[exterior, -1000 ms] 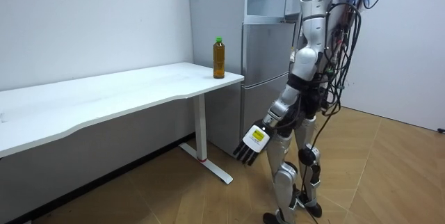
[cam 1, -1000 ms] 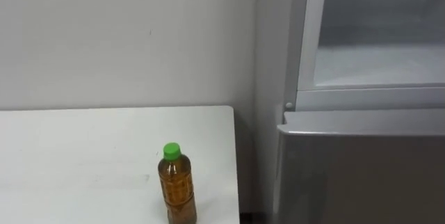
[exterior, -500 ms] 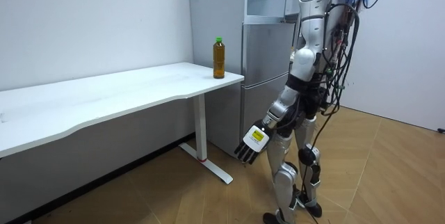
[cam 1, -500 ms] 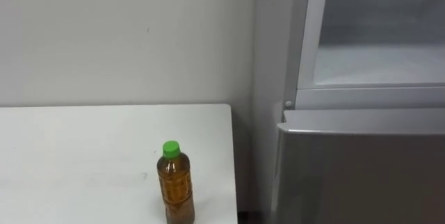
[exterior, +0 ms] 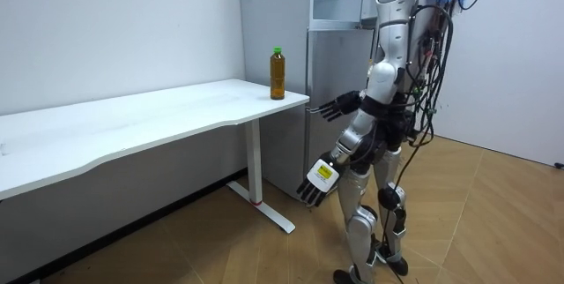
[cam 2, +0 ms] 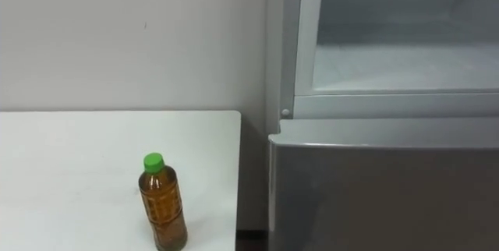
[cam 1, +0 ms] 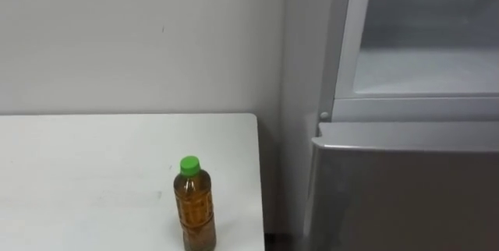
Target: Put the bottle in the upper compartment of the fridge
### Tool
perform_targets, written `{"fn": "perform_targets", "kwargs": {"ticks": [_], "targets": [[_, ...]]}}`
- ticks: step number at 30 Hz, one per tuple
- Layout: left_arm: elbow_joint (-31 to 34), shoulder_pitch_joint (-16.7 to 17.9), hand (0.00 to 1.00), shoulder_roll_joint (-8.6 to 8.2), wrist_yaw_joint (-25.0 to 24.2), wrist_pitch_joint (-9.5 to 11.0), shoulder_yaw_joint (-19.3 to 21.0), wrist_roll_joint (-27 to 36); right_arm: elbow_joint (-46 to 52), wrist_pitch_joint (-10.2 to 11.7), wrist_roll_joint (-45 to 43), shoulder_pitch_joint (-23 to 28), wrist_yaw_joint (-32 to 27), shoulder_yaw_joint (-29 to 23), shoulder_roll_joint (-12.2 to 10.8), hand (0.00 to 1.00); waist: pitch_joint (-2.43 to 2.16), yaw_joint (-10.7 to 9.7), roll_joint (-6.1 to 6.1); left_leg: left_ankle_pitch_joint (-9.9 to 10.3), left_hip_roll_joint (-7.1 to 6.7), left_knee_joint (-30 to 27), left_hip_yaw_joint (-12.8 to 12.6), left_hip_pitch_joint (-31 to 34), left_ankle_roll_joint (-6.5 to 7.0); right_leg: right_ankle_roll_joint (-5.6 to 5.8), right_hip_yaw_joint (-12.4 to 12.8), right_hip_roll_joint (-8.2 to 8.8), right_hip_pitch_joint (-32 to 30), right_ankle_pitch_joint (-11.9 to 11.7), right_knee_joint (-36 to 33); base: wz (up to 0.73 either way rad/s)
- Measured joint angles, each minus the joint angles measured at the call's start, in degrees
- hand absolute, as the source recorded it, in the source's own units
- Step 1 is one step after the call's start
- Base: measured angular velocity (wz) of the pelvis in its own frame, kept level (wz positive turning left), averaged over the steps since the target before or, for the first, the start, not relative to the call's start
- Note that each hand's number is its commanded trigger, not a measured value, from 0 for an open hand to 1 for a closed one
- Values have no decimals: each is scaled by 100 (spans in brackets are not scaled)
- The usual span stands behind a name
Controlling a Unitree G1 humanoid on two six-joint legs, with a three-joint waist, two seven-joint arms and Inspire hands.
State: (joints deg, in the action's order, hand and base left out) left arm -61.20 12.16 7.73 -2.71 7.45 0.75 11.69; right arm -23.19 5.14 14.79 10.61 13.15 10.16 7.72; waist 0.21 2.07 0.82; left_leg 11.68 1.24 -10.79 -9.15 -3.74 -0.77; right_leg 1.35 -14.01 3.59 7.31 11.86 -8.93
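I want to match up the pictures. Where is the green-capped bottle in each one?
Left eye view: bottle low, left of centre, on the white table.
Right eye view: bottle low left.
Room view: bottle upper middle, at table's end.
Shared landmark: the grey fridge beside the table.

Bottle (cam 1: 195, 208) of amber-brown liquid, bright green cap (cam 1: 189, 166), plain white table (cam 1: 93, 165), silver-grey fridge (cam 1: 405, 189) with a paler, perhaps frosted white upper compartment, off-white wall (cam 1: 140, 40), light-brown wooden floor (exterior: 493, 222) in herringbone pattern.
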Motion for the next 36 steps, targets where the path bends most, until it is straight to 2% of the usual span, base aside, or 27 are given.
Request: {"fn": "perform_targets", "kwargs": {"ticks": [2,6,13,18,23,27,31,36], "targets": [[0,-5,0,-9,-35,0,-4,0,456,-29,5,1,12,10,39,0,9,0,-8,0,1,5,-11,-5,0,0,14,-2,-7,-1,-2,-3],[-28,10,0,-58,-44,0,12,15,1421,-232,-46,77,137,3,131,0,19,4,-22,-1,15,53,-43,7,0,-3,75,-18,-53,-2,-62,-7],[-92,9,0,-60,-44,-64,-53,230,2636,-278,-51,-135,308,-17,146,0,9,24,20,-3,17,104,-143,-75,2,2,159,-17,-23,-9,-76,-7],[-78,1,0,-60,-47,-120,-101,228,2896,-288,-102,-385,406,-25,141,0,-8,-6,54,-3,16,115,-144,-80,3,3,149,-17,-10,-10,-76,0],[-76,15,0,-54,-45,-122,-103,271,3476,-463,-185,-409,454,-129,107,0,-9,7,59,-4,16,127,-146,-79,2,3,133,-17,-15,-10,-74,0],[-86,37,0,-11,-28,-122,-157,392,3902,-524,-157,-736,451,-185,112,0,-9,12,122,-6,15,126,-156,-93,1,3,135,-17,-4,-10,-71,0],[-85,-5,0,4,-16,-118,-164,404,4226,-524,-134,-830,431,-181,111,0,-4,163,202,-7,15,124,-151,-94,2,3,141,-17,0,-10,-69,0],[-71,-12,0,0,3,-111,-158,393,4243,-524,-134,-912,423,-176,102,0,-12,309,222,-7,15,119,-145,-87,3,4,138,-16,2,-10,-72,0]]}}
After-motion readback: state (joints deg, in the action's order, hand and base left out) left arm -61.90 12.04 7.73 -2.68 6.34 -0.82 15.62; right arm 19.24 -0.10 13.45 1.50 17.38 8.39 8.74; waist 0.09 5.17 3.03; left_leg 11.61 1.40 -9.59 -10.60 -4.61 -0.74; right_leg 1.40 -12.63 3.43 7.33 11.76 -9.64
